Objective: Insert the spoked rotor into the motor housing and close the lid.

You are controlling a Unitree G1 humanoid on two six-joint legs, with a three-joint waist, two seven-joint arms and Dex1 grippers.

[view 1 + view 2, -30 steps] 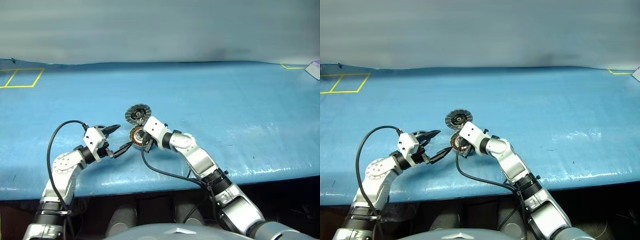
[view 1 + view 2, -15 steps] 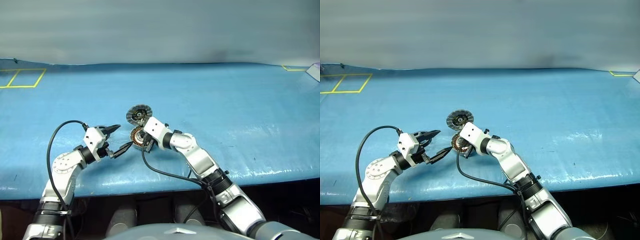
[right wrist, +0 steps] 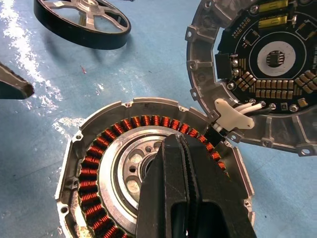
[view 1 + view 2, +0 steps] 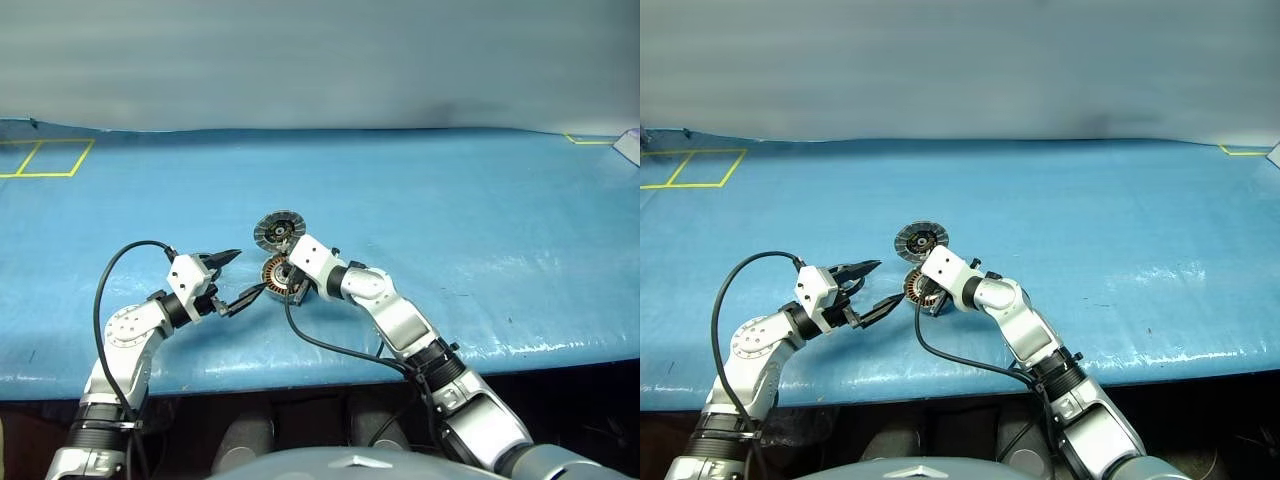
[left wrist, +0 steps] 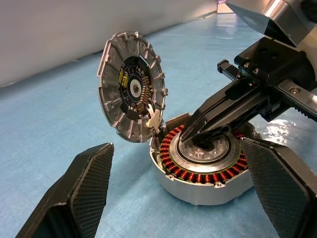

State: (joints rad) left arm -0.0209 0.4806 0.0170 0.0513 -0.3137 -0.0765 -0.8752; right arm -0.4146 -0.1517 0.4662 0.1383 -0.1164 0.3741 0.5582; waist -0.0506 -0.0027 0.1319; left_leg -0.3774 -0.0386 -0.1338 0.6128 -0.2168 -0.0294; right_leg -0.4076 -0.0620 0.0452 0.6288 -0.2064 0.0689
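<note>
The motor housing (image 5: 195, 186), a silver puck with copper windings, lies open on the blue table. Its lid (image 5: 131, 94) stands up from the housing's far edge, ribbed inner face with a dark circuit centre showing. My right gripper (image 3: 181, 141) is shut, and its black tips rest in the housing's grey centre (image 4: 275, 270). The spoked rotor (image 3: 81, 20), a dark ring with silver spokes, lies flat on the table beside the housing. My left gripper (image 4: 248, 272) is open, just left of the housing, its fingers (image 5: 84, 193) spread wide and holding nothing.
A blue cover (image 4: 450, 200) spreads over the table, with its front edge (image 4: 300, 375) close below both arms. A yellow tape square (image 4: 40, 155) marks the far left corner. A black cable (image 4: 330, 345) loops under my right wrist.
</note>
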